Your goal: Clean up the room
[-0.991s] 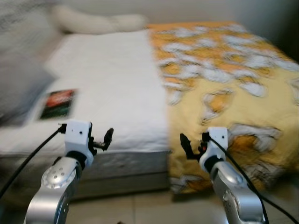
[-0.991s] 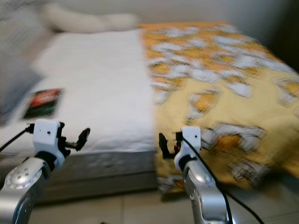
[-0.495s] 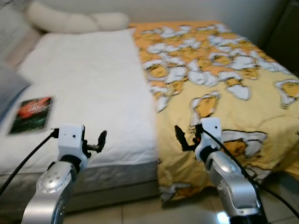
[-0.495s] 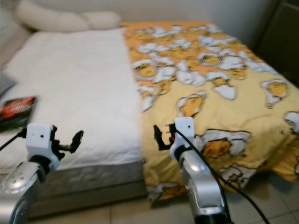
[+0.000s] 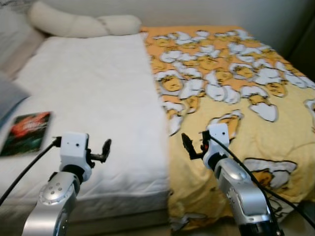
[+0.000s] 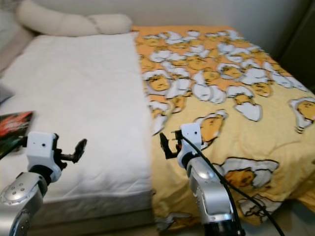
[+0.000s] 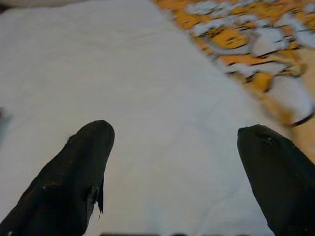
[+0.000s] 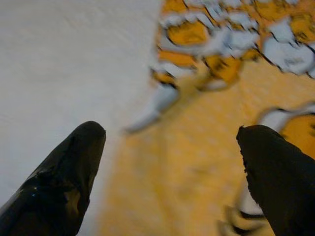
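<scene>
While both grippers hover empty with fingers spread wide, the left gripper (image 5: 101, 151) over the white sheet (image 5: 93, 93) and the right gripper (image 5: 193, 147) at the yellow blanket (image 5: 236, 98)'s edge, the book (image 5: 25, 132) lies at nine o'clock. Reaching for the blanket edge could snag the sheet too, since the two overlap.

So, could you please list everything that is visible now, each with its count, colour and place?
bed: one, white sheet, ahead of the robot.
blanket: one, yellow-orange with white and yellow cartoon figures, covers the bed's right half and hangs over its near edge.
pillow: one long cream roll, at the bed's far end.
book: one, dark cover with red, flat on the sheet at the left.
grey cushion: one, at the left edge, partly cut off.
left gripper: black fingers, open, above the sheet.
right gripper: black fingers, open, above the blanket's edge.
</scene>
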{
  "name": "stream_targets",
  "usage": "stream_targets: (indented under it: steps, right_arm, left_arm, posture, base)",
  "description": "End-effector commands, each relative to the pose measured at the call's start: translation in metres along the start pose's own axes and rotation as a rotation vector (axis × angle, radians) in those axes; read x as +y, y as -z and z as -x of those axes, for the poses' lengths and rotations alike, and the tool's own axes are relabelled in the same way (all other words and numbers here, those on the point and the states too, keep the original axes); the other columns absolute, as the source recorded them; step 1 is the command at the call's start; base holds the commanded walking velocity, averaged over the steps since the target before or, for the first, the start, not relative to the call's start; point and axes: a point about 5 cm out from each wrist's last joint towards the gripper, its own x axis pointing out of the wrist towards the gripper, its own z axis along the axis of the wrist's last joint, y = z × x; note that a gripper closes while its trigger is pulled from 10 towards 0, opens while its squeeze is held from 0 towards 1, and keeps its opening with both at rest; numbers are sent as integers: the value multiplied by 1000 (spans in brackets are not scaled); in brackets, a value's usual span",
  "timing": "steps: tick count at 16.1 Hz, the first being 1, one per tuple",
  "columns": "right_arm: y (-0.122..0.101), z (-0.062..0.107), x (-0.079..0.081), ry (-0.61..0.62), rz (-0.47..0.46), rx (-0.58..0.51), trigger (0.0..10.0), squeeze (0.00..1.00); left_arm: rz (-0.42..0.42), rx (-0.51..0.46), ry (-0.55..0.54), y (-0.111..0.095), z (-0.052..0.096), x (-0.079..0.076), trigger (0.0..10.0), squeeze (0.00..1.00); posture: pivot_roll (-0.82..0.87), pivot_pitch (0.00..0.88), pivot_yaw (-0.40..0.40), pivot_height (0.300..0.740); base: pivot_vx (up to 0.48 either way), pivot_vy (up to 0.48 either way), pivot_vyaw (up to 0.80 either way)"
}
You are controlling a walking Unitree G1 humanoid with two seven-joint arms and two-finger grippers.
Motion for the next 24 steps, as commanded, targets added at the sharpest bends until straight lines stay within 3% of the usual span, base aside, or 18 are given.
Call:
stream_targets:
  steps: [1, 3, 4, 5, 6, 8, 9, 10, 13, 17, 18, 19, 24]
  right_arm:
    - [6, -5, -1, -11, 7, 47, 10000, 1000]
    - [14, -18, -4, -18, 2, 134, 10000, 1000]
    - [18, -27, -8, -1, 49, 180, 10000, 1000]
    - [18, -32, -8, -8, 67, 193, 10000, 1000]
    - [19, -48, -10, -32, 98, 244, 10000, 1000]
    - [19, -56, -9, -59, 91, 273, 10000, 1000]
    - [18, -63, -7, -81, 108, 310, 10000, 412]
    - [17, -68, -8, -70, 132, 343, 10000, 0]
    - [16, -74, -3, -66, 159, 391, 10000, 0]
    - [22, -75, 3, -33, 147, 438, 10000, 0]
    - [23, -74, 3, -24, 141, 440, 9137, 0]
    - [26, -73, 2, -8, 136, 452, 0, 0]
    - [32, -71, 3, -6, 122, 463, 0, 0]
  left_arm:
    - [-12, 7, 37, 0, 1, -5, 10000, 624]
    - [-47, 18, 131, -2, 3, -13, 10000, 557]
    - [-72, 23, 195, -3, 5, -16, 10000, 451]
    - [-83, 26, 221, -3, 5, -18, 10000, 314]
    - [-112, 49, 303, -4, 6, -21, 10000, 0]
    - [-140, 63, 351, -5, 7, -23, 10000, 0]
    - [-168, 75, 393, -7, 8, -24, 10000, 0]
    - [-182, 87, 430, -8, 8, -25, 10000, 0]
    - [-205, 114, 494, -11, 15, -28, 10000, 0]
    - [-226, 167, 521, -11, 35, -25, 10000, 0]
    - [-226, 171, 519, -10, 36, -24, 10000, 0]
    - [-227, 184, 510, -9, 39, -22, 10000, 0]
    - [-220, 193, 508, -9, 43, -25, 10000, 0]
  posture:
    - [48, 0, -6, 740]
    - [69, 0, -6, 740]
    - [73, 0, 0, 740]
    - [72, 0, 6, 740]
    - [77, 0, 15, 740]
    - [100, 0, 15, 740]
    - [116, 0, 15, 740]
    - [126, 0, 17, 740]
    - [158, 41, 20, 740]
    - [211, 148, 28, 740]
    - [212, 151, 25, 740]
    - [217, 145, 21, 740]
    - [216, 138, 25, 740]
  base:
    - [0, 0, 0]
    - [0, 0, 0]
    - [0, 0, 0]
    - [0, 0, 0]
    - [0, 0, 0]
    - [0, 0, 0]
    - [0, 0, 0]
    - [0, 0, 0]
    - [0, 0, 0]
    - [0, 0, 0]
    - [0, 0, 0]
    - [0, 0, 0]
    - [0, 0, 0]
